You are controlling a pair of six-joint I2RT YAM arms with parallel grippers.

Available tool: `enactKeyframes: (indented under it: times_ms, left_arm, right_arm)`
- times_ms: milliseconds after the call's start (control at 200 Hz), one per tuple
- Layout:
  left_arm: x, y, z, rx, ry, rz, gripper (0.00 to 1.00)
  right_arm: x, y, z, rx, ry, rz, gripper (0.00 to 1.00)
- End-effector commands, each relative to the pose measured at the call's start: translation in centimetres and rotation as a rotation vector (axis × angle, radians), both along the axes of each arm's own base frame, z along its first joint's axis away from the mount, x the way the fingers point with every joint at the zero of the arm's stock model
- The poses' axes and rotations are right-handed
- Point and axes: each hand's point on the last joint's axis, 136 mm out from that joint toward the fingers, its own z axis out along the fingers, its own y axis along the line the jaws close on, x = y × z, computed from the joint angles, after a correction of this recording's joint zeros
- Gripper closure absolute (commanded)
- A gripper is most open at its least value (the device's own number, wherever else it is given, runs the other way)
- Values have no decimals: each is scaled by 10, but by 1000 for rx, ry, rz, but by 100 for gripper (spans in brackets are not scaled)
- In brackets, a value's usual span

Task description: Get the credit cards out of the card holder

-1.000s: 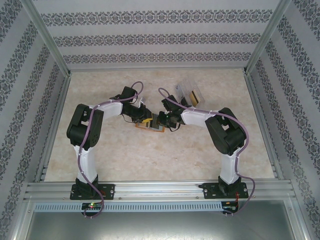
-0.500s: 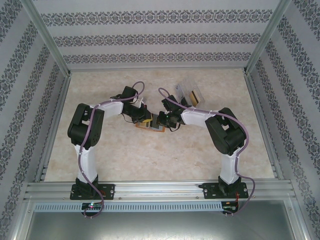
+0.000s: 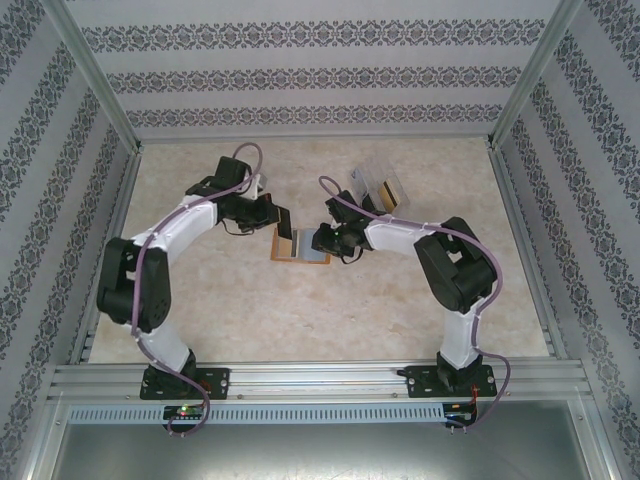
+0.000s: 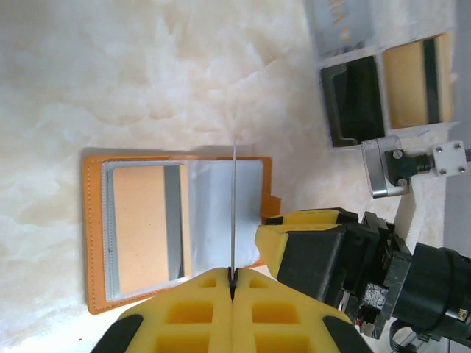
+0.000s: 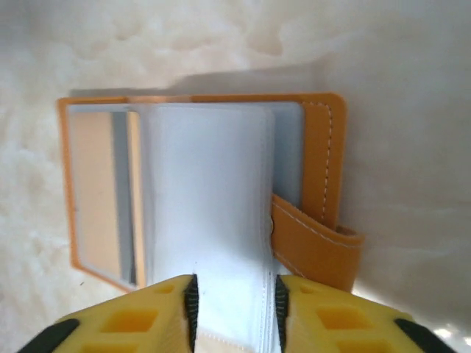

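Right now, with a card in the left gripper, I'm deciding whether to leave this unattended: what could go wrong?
1. The left gripper pinches the dark card by its edge; it may slip.
2. A path to the clear box runs close past the right gripper; they might bump.
3. A gold card sits in the card holder; pulling it could drag the holder.

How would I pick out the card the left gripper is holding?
On the marbled table, find the open orange card holder near the middle. Just above it the left gripper pinches a thin dark card, held clear of the holder, unlike the gold card in its pocket.
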Motion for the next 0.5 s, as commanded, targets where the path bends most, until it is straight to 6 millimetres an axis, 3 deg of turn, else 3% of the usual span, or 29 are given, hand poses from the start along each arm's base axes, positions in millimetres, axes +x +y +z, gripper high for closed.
enactKeyframes:
  times_ms: [0, 225, 360, 495]
  left_arm:
    - [-2, 1, 17, -61, -36, 25, 98]
    - [-5, -21, 66, -320, -103, -27, 97]
    - [-5, -34, 88, -446, -112, -59, 97]
    - [-5, -39, 98, -519, -116, -73, 98]
  right_arm:
    - [13, 9, 70, 166, -183, 40, 52]
    - [9, 23, 143, 459, -282, 118, 30]
    - [12, 35, 164, 605, -259, 142, 29]
    - [14, 42, 179, 696, -263, 164, 32]
